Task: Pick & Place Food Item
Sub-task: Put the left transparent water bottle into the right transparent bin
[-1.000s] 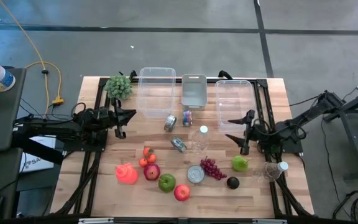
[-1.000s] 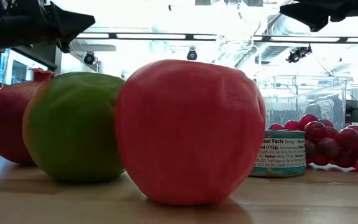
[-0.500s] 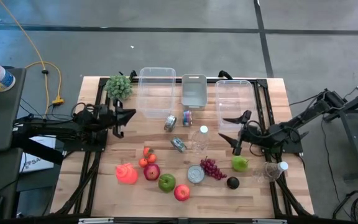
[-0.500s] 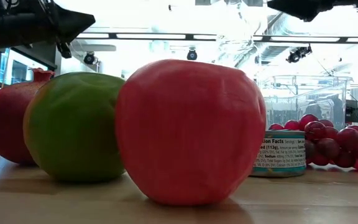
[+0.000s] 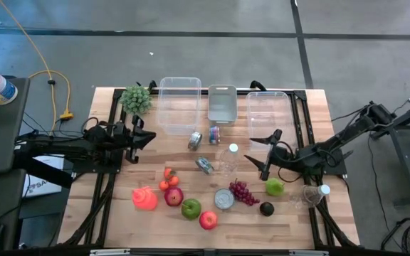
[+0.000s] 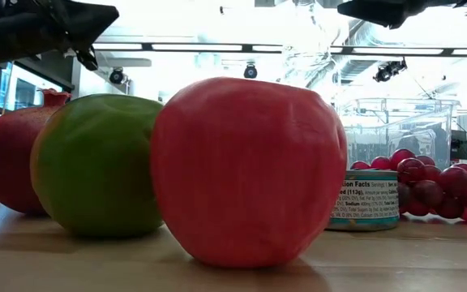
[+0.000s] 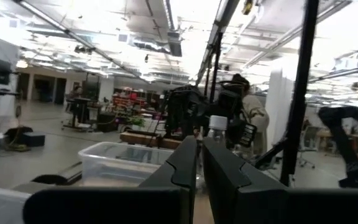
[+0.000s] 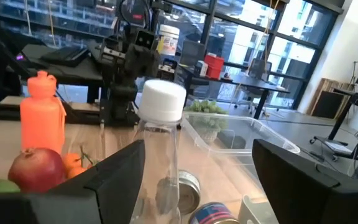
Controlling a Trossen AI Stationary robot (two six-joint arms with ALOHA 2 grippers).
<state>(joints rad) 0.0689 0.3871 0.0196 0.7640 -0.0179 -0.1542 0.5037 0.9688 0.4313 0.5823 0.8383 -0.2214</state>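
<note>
Now we see the right gripper (image 5: 265, 152) out over the table's middle-right, its fingers spread wide and empty, pointing toward the clear bottle (image 5: 231, 158) with the white cap. We judge it is lining up for a pick, though which item it wants we cannot tell: the green pear (image 5: 275, 187) sits just beside it and the red grapes (image 5: 243, 192) lie near. The left gripper (image 5: 142, 139) waits near the left edge, fingers pressed together on nothing. Two clear bins (image 5: 179, 104) and a grey one line the far edge, likely the drop spots, so we guess the food sits up front for easy reach. On labels, we make out "Facts" and "113g" on the tin can (image 6: 367, 199) beside the red apple (image 6: 246, 170); the rest is too small.
</note>
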